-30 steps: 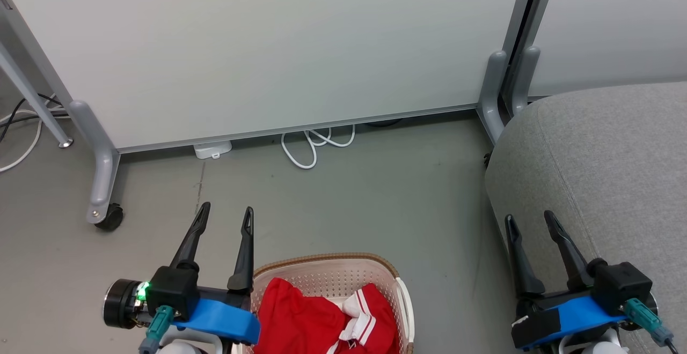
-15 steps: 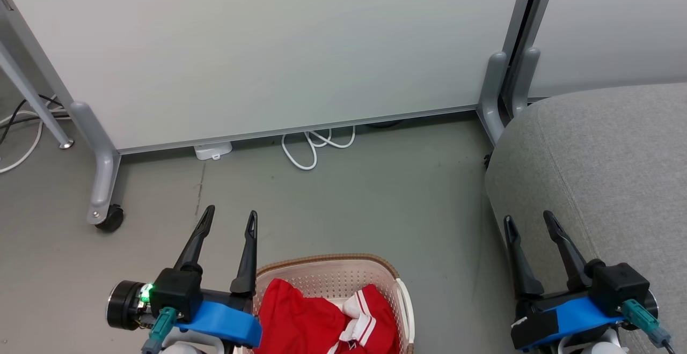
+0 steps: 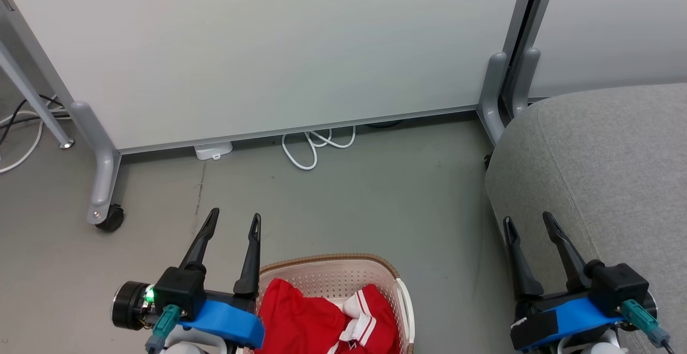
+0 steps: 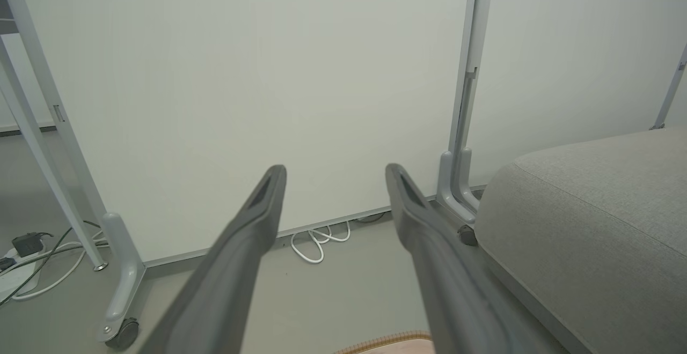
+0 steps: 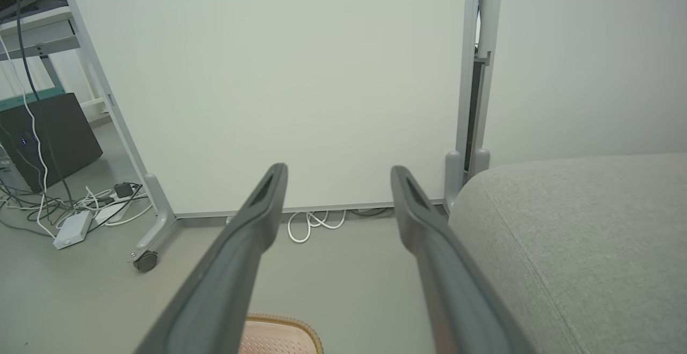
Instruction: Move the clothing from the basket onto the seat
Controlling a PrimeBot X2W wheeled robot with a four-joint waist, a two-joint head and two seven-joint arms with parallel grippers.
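Observation:
Red clothing (image 3: 306,322) with white striped trim lies in the cream basket (image 3: 333,271) with a brown rim, on the floor at the bottom centre of the head view. A sliver of that rim shows in the left wrist view (image 4: 386,340) and the right wrist view (image 5: 282,326). My left gripper (image 3: 235,219) is open, just left of the basket and above its left edge, with nothing between its fingers (image 4: 252,236). My right gripper (image 3: 527,222) is open too, over the left edge of the grey seat (image 3: 601,161), which also appears beside each gripper (image 4: 596,225) (image 5: 585,225).
White partition panels on grey castor feet (image 3: 102,182) (image 3: 491,96) stand behind. A looped white cable (image 3: 311,147) and a small white box (image 3: 213,150) lie at the panel's base. More cables and a power strip (image 5: 70,228) lie far left. Bare grey floor (image 3: 386,198) separates basket and panel.
My left gripper has shifted slightly to the right and nearer the basket. The right gripper, basket and clothing have stayed put.

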